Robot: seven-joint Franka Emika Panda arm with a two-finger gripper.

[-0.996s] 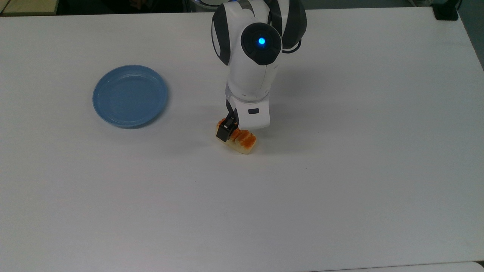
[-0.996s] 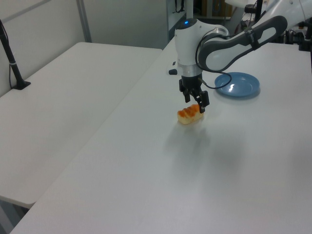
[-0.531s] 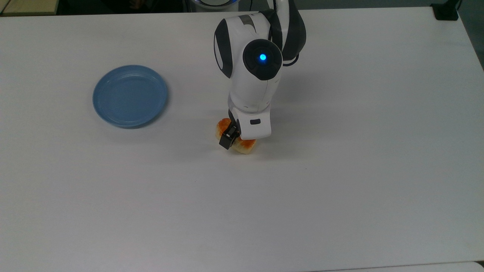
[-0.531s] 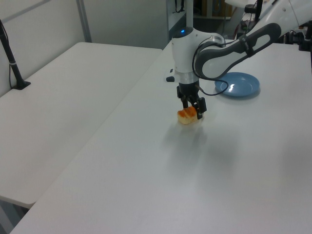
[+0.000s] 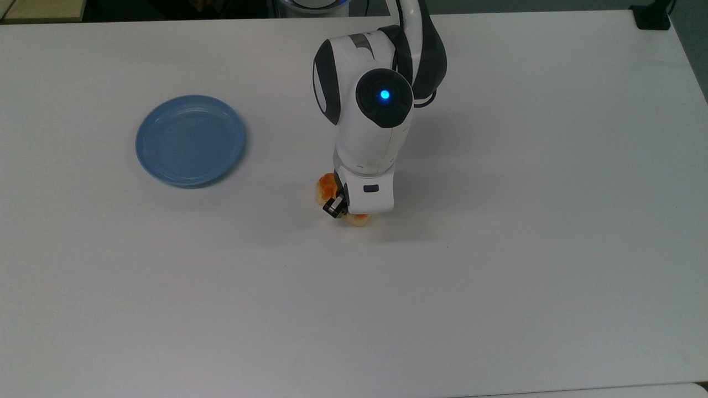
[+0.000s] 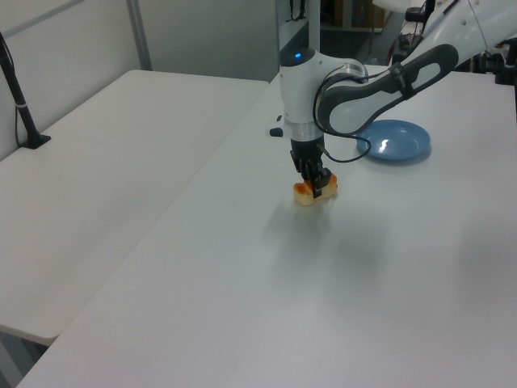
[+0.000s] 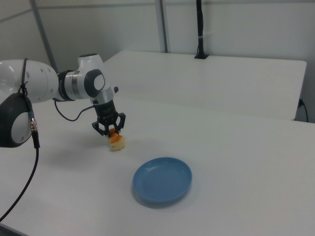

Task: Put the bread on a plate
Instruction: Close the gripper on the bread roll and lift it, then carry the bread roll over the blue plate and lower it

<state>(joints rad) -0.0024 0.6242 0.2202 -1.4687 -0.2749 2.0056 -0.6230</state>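
One second back my gripper (image 7: 109,131) hung above the bread (image 7: 117,142) with its fingers clear of the crust; now it has sunk so that they straddle the loaf's middle, one on each long side. From the right view I can see the fingers with the orange top showing between them, and they are already closing on the loaf. The bread itself has not shifted: it lies on the white table (image 5: 498,249), just under the wrist in the top view, with only its two ends poking out from beneath the arm (image 5: 362,116).

I read this as the end of the descent. What I need next is to lift the loaf once the fingers are tight on its pale sides, and the glossy lumpy top suggests a grip low on the sides would hold better.

Counting up: one bread, one blue plate (image 5: 191,140), one arm with one gripper. The plate sits bare, well apart from the loaf, toward the top view's left, so the carry is yet to come.
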